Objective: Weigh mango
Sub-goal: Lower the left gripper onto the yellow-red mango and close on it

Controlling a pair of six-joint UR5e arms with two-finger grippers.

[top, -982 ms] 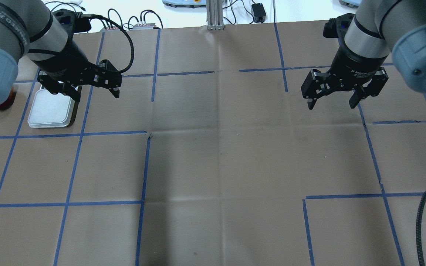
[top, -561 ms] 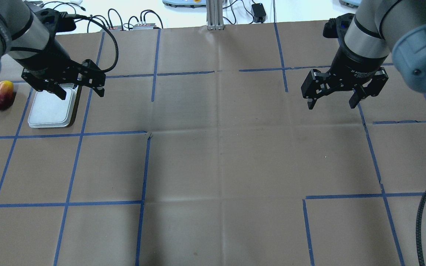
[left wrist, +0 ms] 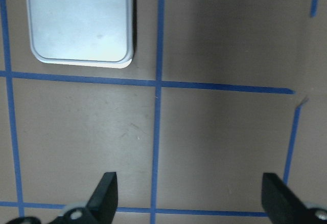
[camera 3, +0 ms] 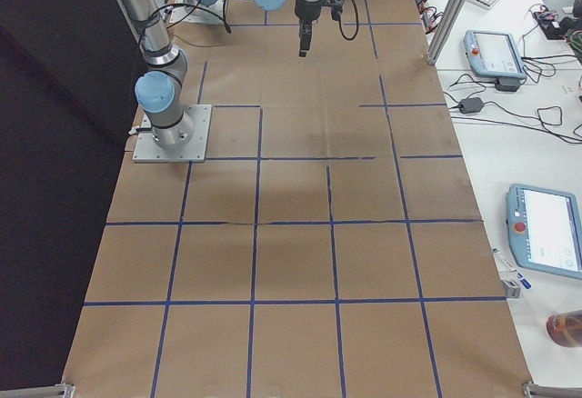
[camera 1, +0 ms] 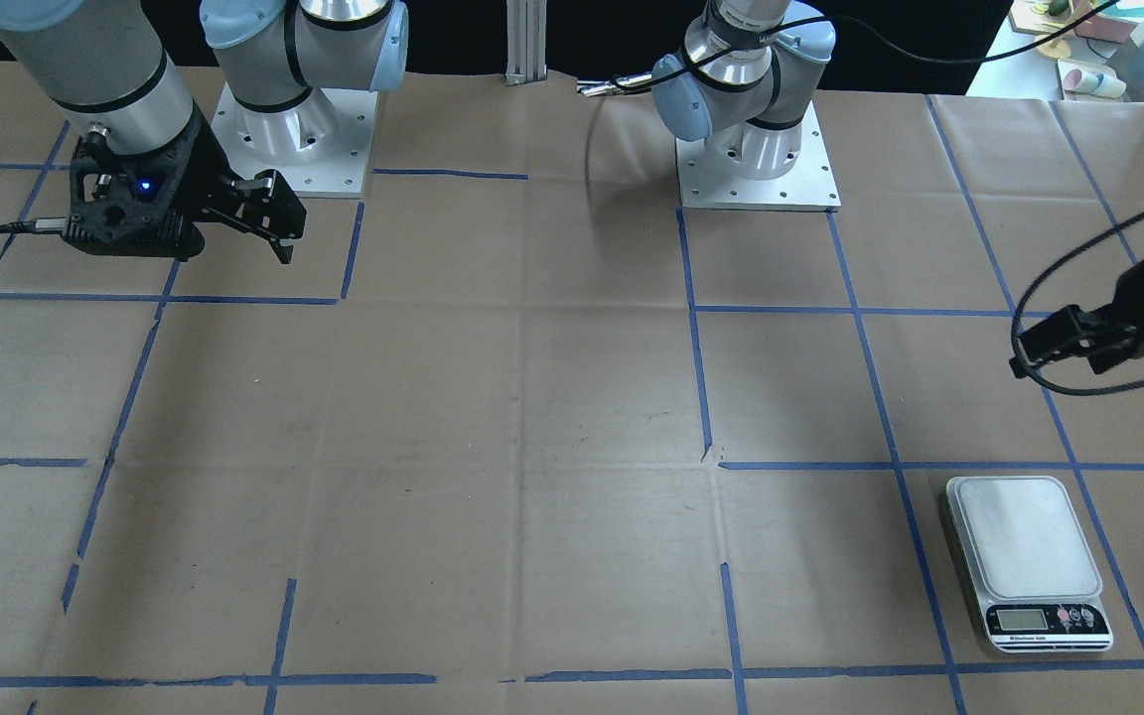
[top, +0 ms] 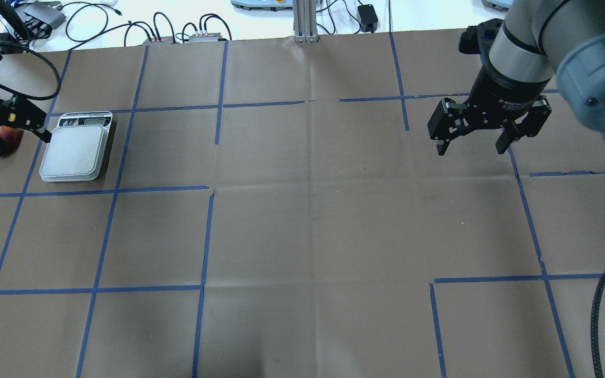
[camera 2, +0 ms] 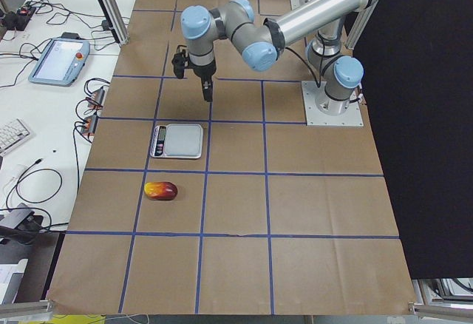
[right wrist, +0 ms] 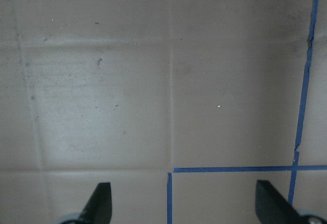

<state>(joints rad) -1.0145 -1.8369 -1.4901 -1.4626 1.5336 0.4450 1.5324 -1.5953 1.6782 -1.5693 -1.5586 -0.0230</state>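
The mango [camera 2: 161,190] is lying on the brown paper in the left-middle of the left-side view. It's just below the scale [camera 2: 177,140] in that frame, close to it but not touching. In the overhead view it's tucked at the far left edge, half hidden behind the left gripper. The platform of the scale has nothing on it, so the weighing hasn't happened yet.

The left gripper [left wrist: 190,196] is spread wide with nothing between its fingers. Its wrist cam shows the scale's corner in the upper left of the frame and no mango at all. My read is it's hanging up high and not lined up over the fruit yet. The right gripper [top: 470,151] is in the upper right of the overhead view, also wide open and empty, well apart from all this.

So the step in hand looks like the reach and pick. How I'd do it:

- Centre over the mango first, and get it showing between the fingers on the wrist cam.
- Turn the wrist so the fingers close across the narrow width, not end to end.
- Squeeze gently. It looks glossy and rounded, so it could squirt out.
- Lift it clear of the scale's rim, set it mid-platform, let go and back right off.
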